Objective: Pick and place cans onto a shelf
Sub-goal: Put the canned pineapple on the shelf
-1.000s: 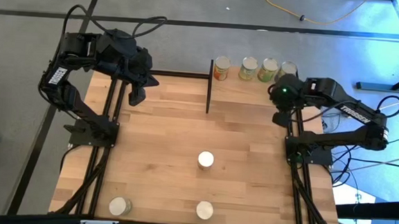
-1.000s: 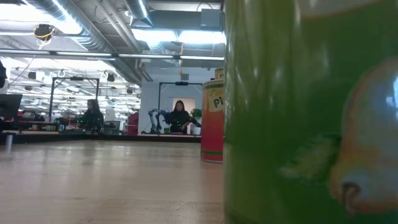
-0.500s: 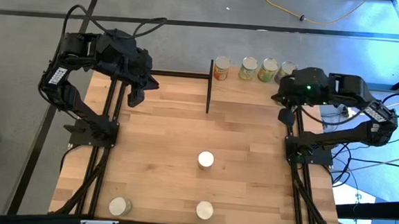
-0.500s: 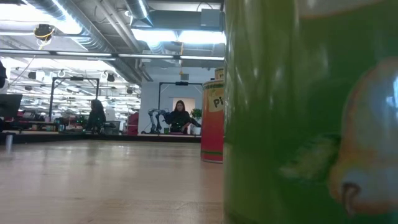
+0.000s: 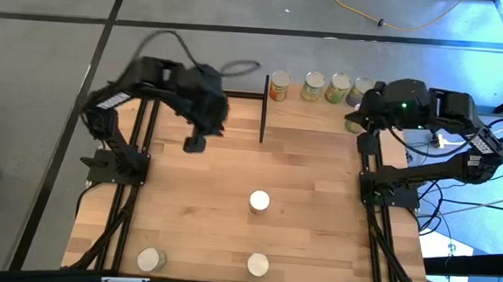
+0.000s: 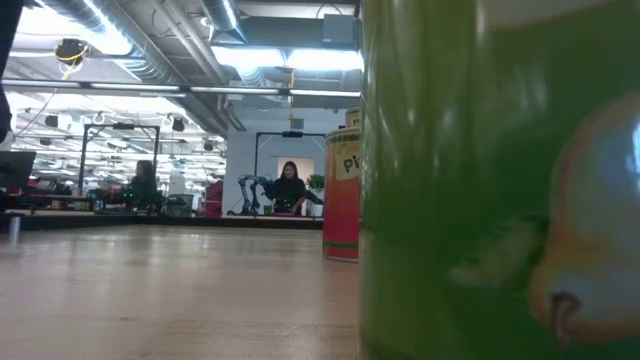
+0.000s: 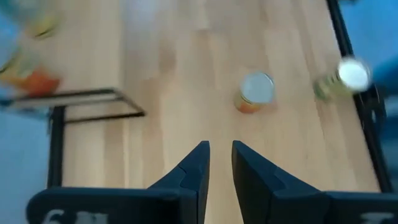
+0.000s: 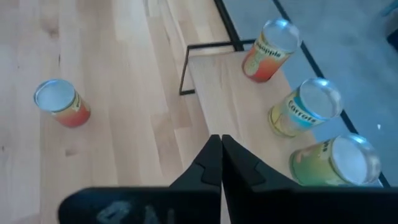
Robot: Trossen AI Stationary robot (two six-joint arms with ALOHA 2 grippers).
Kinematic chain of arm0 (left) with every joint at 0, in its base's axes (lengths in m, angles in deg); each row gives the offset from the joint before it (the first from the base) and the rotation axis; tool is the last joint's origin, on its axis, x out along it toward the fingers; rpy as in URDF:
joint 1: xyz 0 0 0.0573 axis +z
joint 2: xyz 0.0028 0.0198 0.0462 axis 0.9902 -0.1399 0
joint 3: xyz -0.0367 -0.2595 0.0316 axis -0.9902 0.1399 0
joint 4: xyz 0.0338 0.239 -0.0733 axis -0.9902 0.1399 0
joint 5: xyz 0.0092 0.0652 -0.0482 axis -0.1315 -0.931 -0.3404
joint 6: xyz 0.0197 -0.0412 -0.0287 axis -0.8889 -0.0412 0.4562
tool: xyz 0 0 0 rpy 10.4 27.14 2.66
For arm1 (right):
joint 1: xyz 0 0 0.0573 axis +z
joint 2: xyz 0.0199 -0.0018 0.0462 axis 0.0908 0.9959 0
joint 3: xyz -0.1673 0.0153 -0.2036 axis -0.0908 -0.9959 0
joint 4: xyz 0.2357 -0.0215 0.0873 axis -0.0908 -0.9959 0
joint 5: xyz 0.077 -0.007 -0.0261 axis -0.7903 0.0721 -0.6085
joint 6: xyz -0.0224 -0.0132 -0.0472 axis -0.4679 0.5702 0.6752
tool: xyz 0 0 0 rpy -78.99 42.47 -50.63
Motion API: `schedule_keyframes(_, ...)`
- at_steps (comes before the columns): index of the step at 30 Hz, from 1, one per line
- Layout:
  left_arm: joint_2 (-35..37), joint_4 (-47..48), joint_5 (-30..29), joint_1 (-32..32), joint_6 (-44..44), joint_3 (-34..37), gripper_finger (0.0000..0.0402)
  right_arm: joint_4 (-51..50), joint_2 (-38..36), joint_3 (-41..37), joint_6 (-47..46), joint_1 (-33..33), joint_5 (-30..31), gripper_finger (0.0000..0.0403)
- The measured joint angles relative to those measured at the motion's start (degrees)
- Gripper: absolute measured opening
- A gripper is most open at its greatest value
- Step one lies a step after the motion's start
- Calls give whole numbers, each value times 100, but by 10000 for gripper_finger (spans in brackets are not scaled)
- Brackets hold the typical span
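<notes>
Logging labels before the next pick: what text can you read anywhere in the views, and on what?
"ineapple", start cut off: orange-red can on the shelf, right wrist view.
"Corrots", roughly; letters soft: yellow can beside it.
"Pi", rest hidden: red can in the low view.
White marks on the left claw's body: cut off, unreadable.
White lettering on the right arm: too small to read.
Green can's label: no text showing.

Overhead looks straight down; low view table-level, green can close.

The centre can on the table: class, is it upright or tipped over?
Upright. The high view shows the centre can as a full pale round top with no side visible; the right wrist view shows it standing on its base.
</notes>
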Motion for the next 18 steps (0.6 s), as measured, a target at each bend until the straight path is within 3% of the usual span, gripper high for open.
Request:
schedule_keyframes(5, -594, -101, 352, -404, -702, 2, 59, 59, -111, 178, 119, 0, -229, 3)
schedule_keyframes(13, -1566, -270, 286, -879, -777, 2, 58, 115, -264, 262, 237, 0, -499, 3)
schedule_keyframes(18, -2044, -283, 281, -1159, -1614, 2, 58, 115, -295, 262, 285, 0, -497, 3)
